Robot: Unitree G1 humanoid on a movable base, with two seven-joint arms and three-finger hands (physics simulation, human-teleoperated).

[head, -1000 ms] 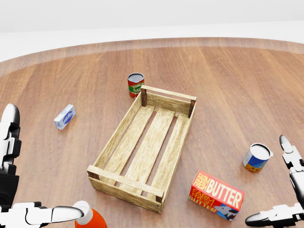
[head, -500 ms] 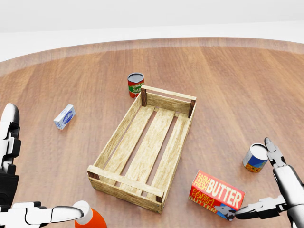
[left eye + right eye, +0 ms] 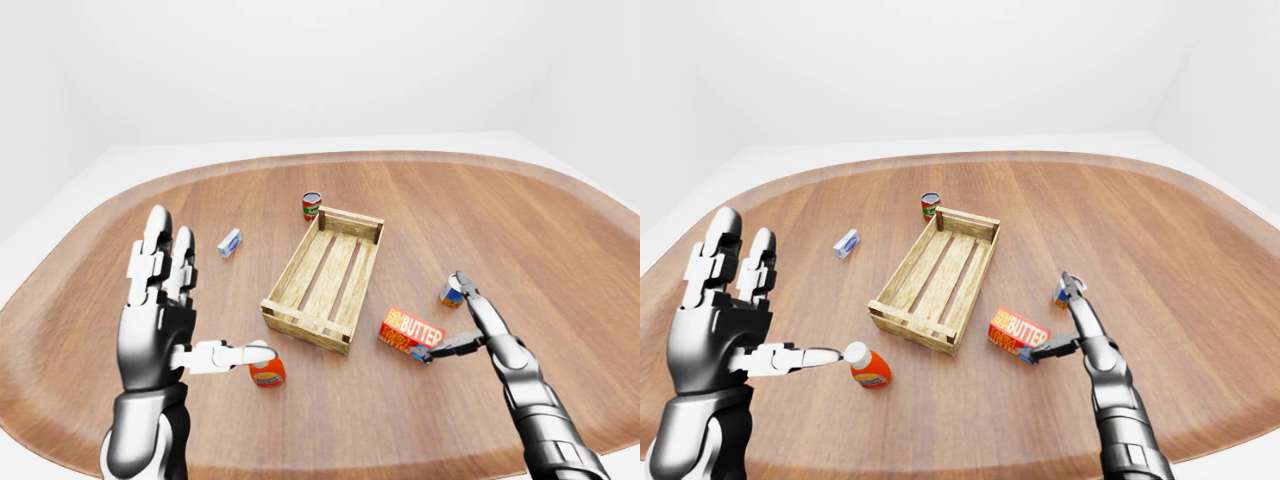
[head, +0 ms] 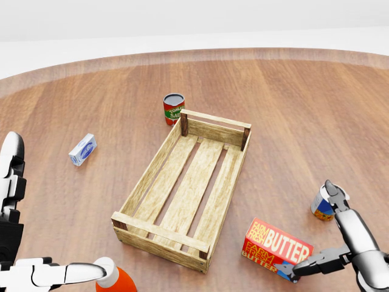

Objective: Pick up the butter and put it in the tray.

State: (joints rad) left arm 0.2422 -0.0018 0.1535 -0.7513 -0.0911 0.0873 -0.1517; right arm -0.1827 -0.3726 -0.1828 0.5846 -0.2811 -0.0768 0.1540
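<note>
The butter (image 4: pixel 276 249) is a red and yellow box lying flat on the wooden table, at the lower right of the head view. It lies just right of the near corner of the tray (image 4: pixel 149 176), an empty slatted wooden crate. My right hand (image 4: pixel 313 231) is open beside the butter's right end. Its thumb tip rests at the box's lower right corner, while the long finger points up past a small can. At the lower left my left hand (image 3: pixel 205 300) is raised and open, holding nothing.
An orange bottle with a white cap (image 4: pixel 115 280) stands at my left thumb tip. A red tomato can (image 4: pixel 173 109) sits above the tray's far left corner. A small blue and white box (image 4: pixel 82 149) lies left of the tray. A blue-labelled can (image 4: pixel 321 208) stands right of the butter.
My right hand has moved left and up to the butter. Its thumb tip now reaches the box's corner and its finger overlaps the blue can. The left hand barely moved.
</note>
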